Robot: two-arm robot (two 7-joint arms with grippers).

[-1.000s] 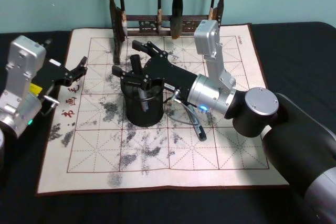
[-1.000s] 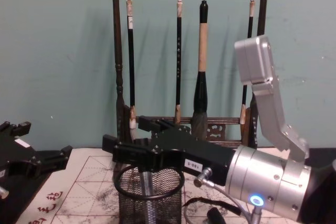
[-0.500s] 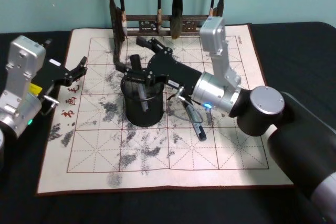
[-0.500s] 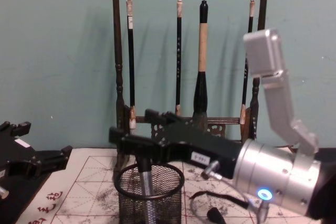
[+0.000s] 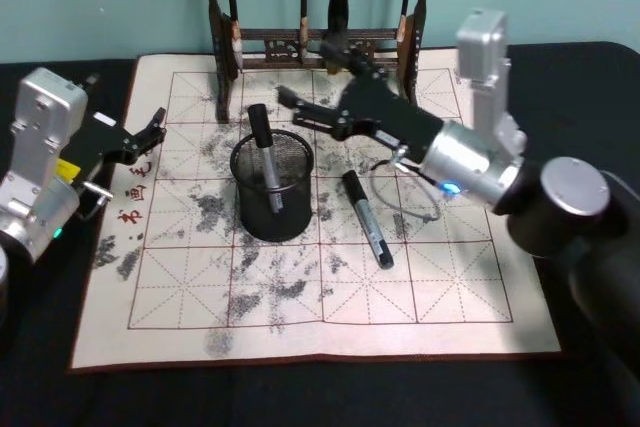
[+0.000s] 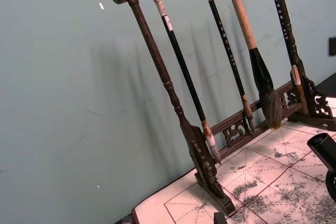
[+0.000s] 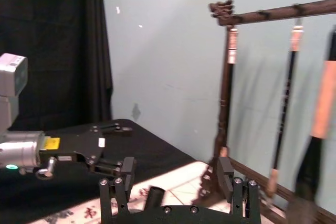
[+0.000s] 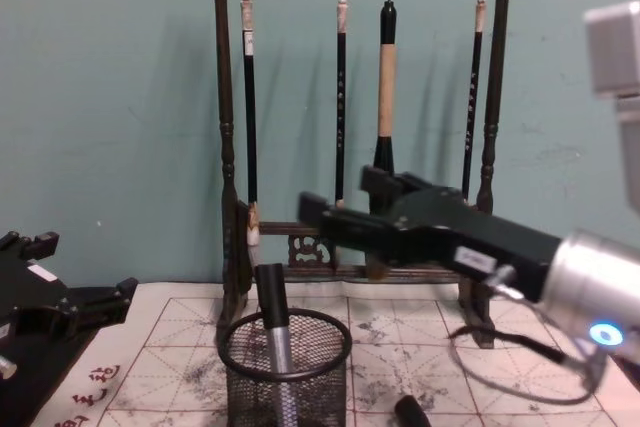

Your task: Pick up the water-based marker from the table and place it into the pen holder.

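Our right gripper (image 5: pixel 303 70) has pulled back from above the pen holder (image 5: pixel 290 212) up and to the right, its jaws wide apart and holding nothing. We see the water-based marker (image 5: pixel 262 137) standing tilted inside the holder, cap up. A second marker (image 5: pixel 367 219) lies on the gridded mat (image 5: pixel 330 287) just to the holder's right. Our left gripper (image 5: pixel 150 135) hangs parked at the mat's left edge, jaws parted and empty.

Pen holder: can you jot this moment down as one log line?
marker: standing in pen holder | right tool: open, raised right of holder | left tool: open, parked left | second marker: lying on mat
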